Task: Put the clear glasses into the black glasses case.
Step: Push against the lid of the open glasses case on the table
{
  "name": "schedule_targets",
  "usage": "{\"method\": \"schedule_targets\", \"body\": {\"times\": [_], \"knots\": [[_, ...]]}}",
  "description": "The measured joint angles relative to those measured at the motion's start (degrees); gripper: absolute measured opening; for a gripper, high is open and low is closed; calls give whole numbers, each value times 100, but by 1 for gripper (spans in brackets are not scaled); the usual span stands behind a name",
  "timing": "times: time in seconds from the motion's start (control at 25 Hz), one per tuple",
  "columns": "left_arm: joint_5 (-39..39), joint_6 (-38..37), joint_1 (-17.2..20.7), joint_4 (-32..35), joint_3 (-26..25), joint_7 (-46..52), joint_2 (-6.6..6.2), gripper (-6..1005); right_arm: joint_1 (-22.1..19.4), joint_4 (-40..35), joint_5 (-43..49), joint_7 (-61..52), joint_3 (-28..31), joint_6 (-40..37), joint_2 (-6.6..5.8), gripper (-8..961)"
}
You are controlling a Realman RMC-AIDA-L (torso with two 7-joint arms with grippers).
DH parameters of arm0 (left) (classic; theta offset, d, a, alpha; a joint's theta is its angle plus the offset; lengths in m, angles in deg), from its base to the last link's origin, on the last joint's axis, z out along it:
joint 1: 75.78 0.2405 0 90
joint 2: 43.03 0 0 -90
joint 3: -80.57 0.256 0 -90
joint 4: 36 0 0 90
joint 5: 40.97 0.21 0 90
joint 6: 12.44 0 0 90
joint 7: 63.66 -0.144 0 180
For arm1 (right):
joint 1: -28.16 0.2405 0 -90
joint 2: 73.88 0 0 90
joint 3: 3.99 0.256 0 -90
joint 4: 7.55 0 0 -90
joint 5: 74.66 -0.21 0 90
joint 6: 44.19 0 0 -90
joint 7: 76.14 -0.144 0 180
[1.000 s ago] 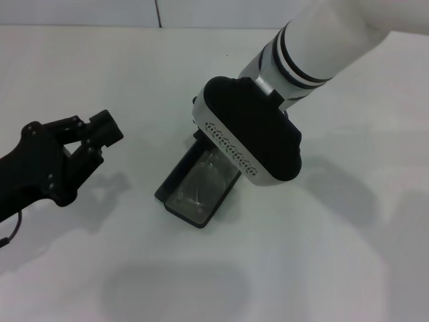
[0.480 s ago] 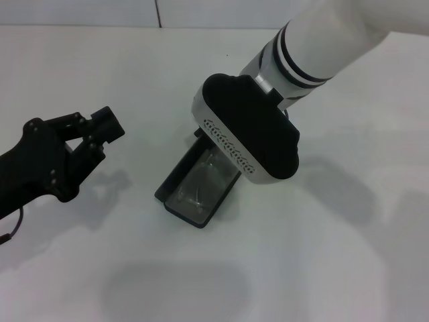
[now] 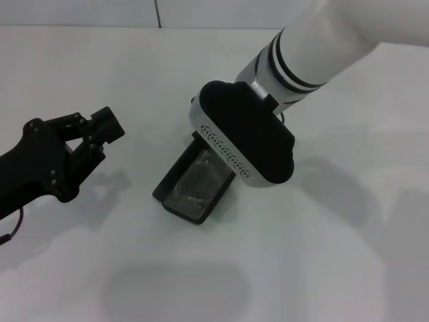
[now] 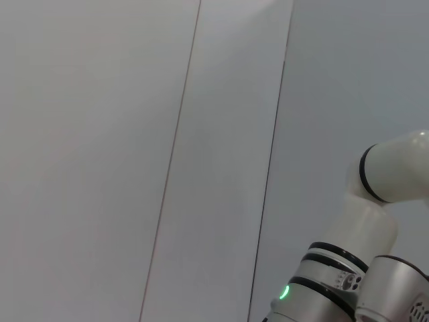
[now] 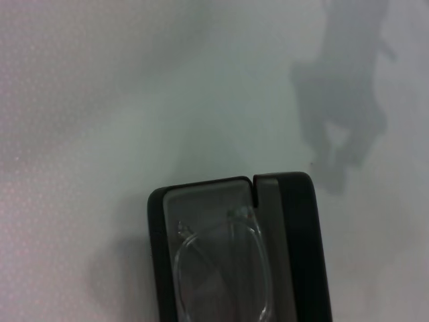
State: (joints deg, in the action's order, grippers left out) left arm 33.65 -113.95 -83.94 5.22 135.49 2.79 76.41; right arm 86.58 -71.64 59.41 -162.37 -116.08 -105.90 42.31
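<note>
The black glasses case (image 3: 175, 193) lies open on the white table, its grey-lined tray facing up. The clear glasses (image 3: 198, 184) lie inside that tray. The right wrist view looks straight down on the case (image 5: 298, 255), and the glasses (image 5: 221, 268) show faintly on the lining. My right arm's wrist housing (image 3: 244, 141) hangs directly over the case's far end and hides my right gripper beneath it. My left gripper (image 3: 90, 132) is nearly closed and holds nothing, off to the left, well apart from the case.
The white table (image 3: 322, 268) runs on all sides of the case. A wall with a dark seam (image 3: 158, 13) bounds the far edge. The left wrist view shows only wall panels and part of my right arm (image 4: 375, 221).
My right wrist has come down slightly over the case, and the case has barely moved. The left gripper has barely moved.
</note>
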Motion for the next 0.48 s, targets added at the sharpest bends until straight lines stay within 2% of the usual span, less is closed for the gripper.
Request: {"method": "schedule_targets", "body": {"times": [0.48], "knots": [[0, 6, 0, 0, 0, -9, 0, 139, -46, -36, 39, -14, -15, 105, 0, 103]]}}
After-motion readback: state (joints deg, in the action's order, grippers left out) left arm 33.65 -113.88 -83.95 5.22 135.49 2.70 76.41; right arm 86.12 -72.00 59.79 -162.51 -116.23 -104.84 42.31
